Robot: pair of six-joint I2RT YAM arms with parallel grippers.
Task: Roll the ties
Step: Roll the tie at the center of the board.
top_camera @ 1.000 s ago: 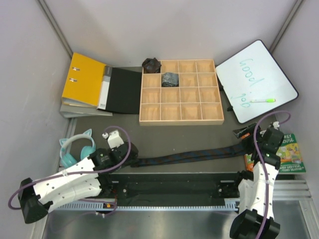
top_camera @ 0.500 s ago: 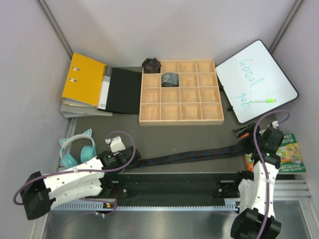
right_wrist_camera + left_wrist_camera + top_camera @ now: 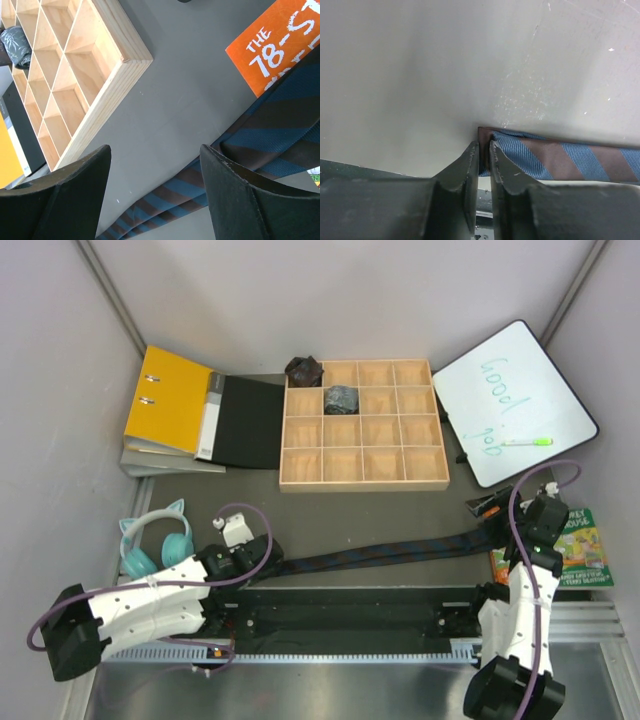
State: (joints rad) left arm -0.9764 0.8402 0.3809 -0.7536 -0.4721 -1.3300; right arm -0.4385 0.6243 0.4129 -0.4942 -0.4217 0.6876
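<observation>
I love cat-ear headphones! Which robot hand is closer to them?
Left. The left gripper, pinching the tie, sits beside the headphones; the right gripper is at the tie's far end.

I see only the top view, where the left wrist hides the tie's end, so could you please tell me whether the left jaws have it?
Observer: Yes. In the left wrist view the left jaws stand almost shut, with the narrow end of the tie pinched in the slit between them.
Operator: Thank you. Are the right jaws gripping the other end?
Observer: No. The right wrist view shows them wide open above the tie, gripping nothing.
Operator: Does that end lie flat on the mat?
Observer: Not wholly. Its wide part overlaps the corner of an orange book.
</observation>
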